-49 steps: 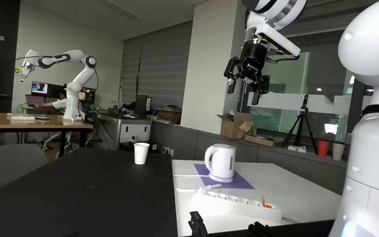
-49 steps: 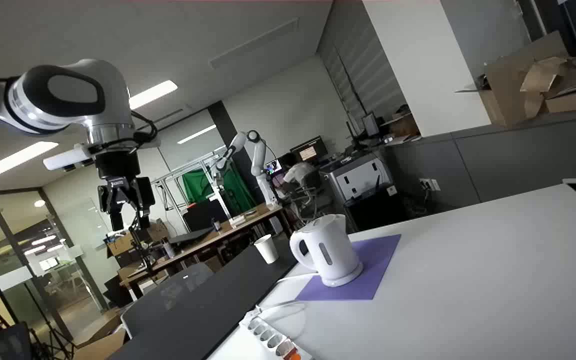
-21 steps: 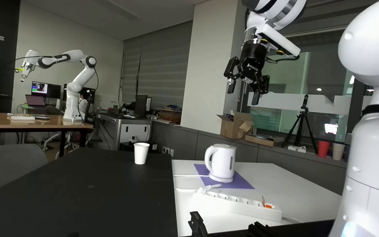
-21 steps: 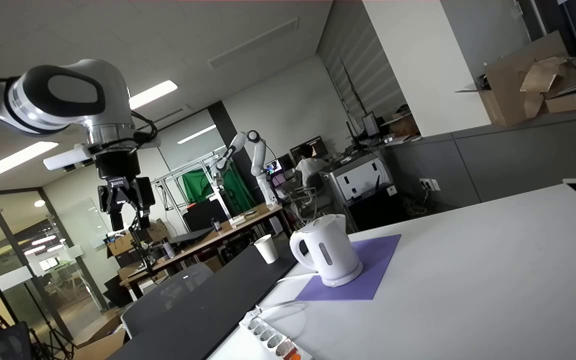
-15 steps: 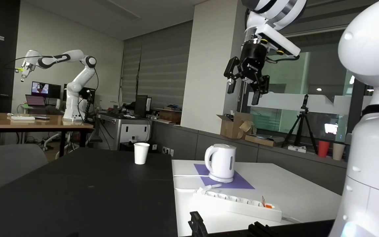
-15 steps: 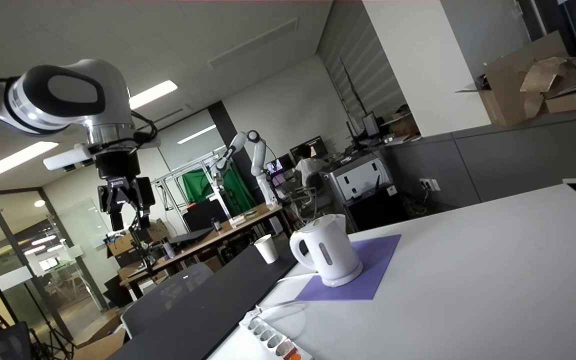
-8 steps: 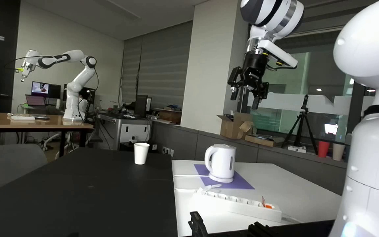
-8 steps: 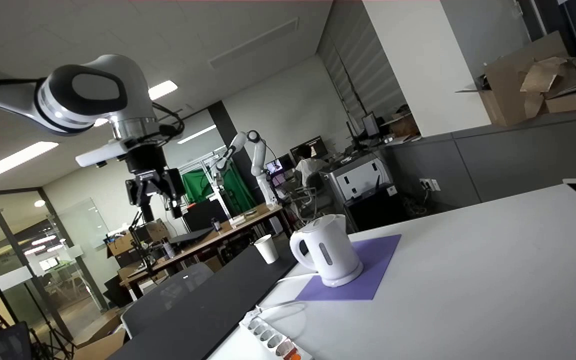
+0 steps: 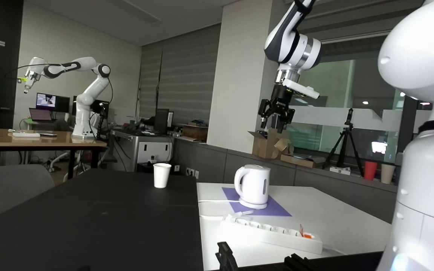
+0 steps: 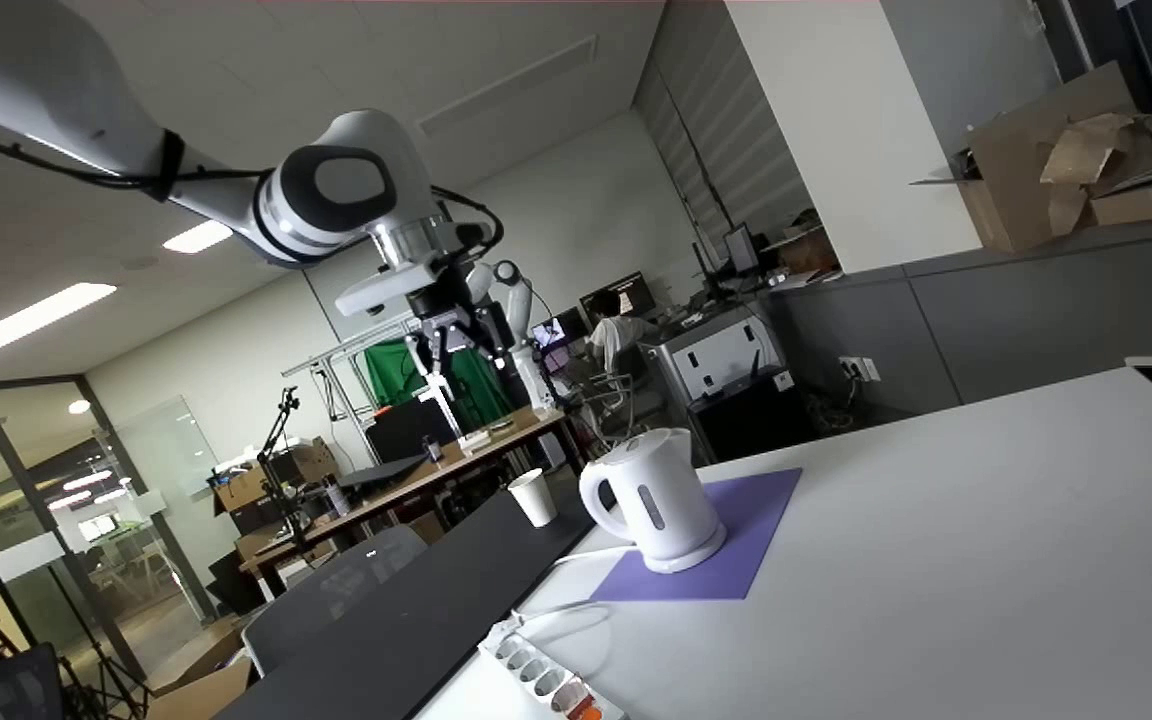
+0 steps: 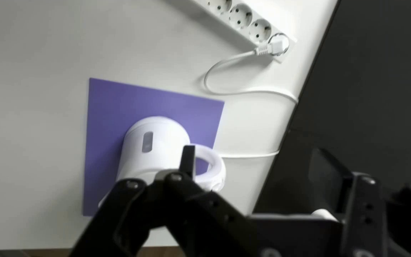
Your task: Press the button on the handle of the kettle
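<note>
A white kettle stands upright on a purple mat; both also show in an exterior view, the kettle and the mat. In the wrist view the kettle is seen from above, with its handle partly behind a finger. A small round detail shows near the handle's end; I cannot tell whether it is the button. My gripper is open and empty, high above the table and apart from the kettle. It also shows in an exterior view and the wrist view.
A white power strip with an orange switch lies near the kettle, with a plug and cable. A black table adjoins the white one and bears a white paper cup. A carton stands on the ledge behind.
My arm held still until about a second ago. Since then the gripper has moved lower and closer to the kettle, its fingers staying open. The kettle has not moved.
</note>
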`<state>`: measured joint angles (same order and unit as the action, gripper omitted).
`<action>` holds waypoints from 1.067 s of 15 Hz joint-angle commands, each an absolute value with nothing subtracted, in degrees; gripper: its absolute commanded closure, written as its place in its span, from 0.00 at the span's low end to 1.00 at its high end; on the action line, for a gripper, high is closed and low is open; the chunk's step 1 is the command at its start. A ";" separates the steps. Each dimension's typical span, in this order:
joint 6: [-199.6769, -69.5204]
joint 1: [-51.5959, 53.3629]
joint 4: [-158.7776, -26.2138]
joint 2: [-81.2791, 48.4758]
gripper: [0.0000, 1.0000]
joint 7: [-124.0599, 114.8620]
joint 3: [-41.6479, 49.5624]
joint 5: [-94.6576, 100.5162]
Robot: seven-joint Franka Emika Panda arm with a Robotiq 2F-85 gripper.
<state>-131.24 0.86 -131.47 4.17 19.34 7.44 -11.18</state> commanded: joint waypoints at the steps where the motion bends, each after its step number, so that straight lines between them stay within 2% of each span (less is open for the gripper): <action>1: -134.96 -0.90 -118.57 -7.90 0.47 17.45 6.02 -10.92; 8: -144.72 -0.94 -104.85 -20.27 0.95 8.85 4.25 -3.86; 10: -143.07 -0.32 -101.69 -22.09 1.00 5.90 4.41 -0.89; 11: -141.55 -0.22 -100.49 -22.71 1.00 4.95 4.29 -0.09; 12: -144.50 -1.60 -104.83 -20.61 0.97 8.13 2.95 -1.52; 16: -143.00 -1.32 -102.41 -22.06 0.99 6.93 2.99 -0.44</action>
